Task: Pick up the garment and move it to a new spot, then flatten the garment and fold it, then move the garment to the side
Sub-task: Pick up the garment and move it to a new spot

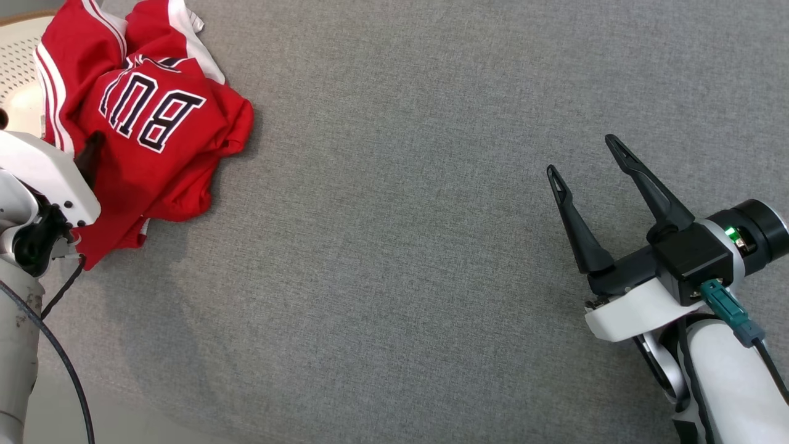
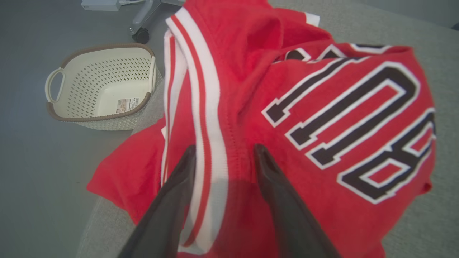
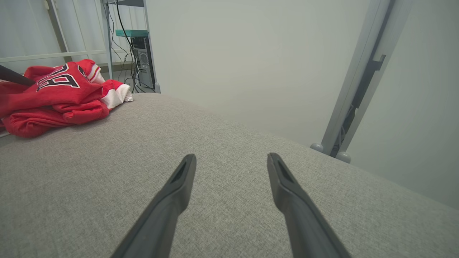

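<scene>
Here's the crumpled red jersey with white stripes and dark block lettering, heaped at the far left corner of the grey woven fabric tabletop, one edge spilling over the side. The left gripper is right down on it: in the left wrist view its two dark fingers stand well apart, straddling a raised fold that carries the white-and-red striped band, tips touching the cloth on either side. Spread, then, with nothing pinched. From the head camera one dark fingertip pokes out past the white wrist housing onto the red fabric. Beyond the table edge, down on the floor, sits a cream perforated plastic basket with a brown rim, just beside the jersey's overhanging edge in that view. Over on the other side, the right gripper hangs above bare grey cloth, well apart from the jersey, fingers splayed wide and holding nothing. Its wrist camera looks across the tabletop to the red heap at the far left, with a dark computer tower behind it.
</scene>
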{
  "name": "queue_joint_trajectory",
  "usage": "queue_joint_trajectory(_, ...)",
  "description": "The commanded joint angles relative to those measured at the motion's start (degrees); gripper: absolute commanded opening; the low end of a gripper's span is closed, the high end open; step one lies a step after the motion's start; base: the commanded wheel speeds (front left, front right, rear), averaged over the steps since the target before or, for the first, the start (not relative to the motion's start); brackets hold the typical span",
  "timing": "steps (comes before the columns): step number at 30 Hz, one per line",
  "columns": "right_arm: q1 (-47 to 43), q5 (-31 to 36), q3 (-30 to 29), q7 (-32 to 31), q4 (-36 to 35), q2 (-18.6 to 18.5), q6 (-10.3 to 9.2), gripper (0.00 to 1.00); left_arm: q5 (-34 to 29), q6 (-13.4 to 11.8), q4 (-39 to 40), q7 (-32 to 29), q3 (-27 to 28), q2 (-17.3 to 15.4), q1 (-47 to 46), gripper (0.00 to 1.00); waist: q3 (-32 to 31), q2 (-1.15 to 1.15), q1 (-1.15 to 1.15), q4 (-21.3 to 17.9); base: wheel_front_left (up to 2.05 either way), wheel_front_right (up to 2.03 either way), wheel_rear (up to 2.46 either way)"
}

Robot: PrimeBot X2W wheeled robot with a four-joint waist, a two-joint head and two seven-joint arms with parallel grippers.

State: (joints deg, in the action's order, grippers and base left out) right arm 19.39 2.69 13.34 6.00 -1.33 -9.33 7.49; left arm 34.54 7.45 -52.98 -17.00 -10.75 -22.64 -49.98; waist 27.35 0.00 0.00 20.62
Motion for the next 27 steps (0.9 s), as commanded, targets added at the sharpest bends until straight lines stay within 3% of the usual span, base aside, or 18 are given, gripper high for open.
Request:
queue_joint_trajectory(1,-0.4,0.4,-0.3,0.0,0.2,-0.1,0.01,1.00,0.4,0.0,-0.7,0.8,0.0,-0.2,-1.1,0.00,-0.3,0.00,0.00,0.0,0.00,0.00,0.00)
queue_joint_trajectory(8,-0.9,0.2,-0.4,0.9,1.9,0.8,0.02,1.00,2.0,0.0,-1.4,4.5,-0.2,-0.9,-1.5,0.00,-2.5,0.00,0.00,0.2,0.00,0.00,0.00)
queue_joint_trajectory(14,-0.8,-0.3,-0.4,2.2,4.1,1.8,0.02,1.00,3.0,-0.2,0.4,14.0,1.7,-0.7,-2.6,0.00,-5.9,0.00,0.00,0.3,0.00,0.00,0.00)
queue_joint_trajectory(21,-0.8,-1.0,-0.4,4.6,7.5,3.6,0.01,1.00,2.0,0.0,8.5,26.8,1.6,-1.3,-3.7,0.00,-11.3,0.00,0.00,-1.2,0.00,0.00,0.00)
queue_joint_trajectory(27,-0.9,-2.5,-1.3,5.9,9.8,5.0,0.01,1.00,0.8,-0.1,18.4,30.3,0.7,-0.3,-2.4,0.00,-15.2,0.00,0.00,-3.8,0.00,0.00,0.00)
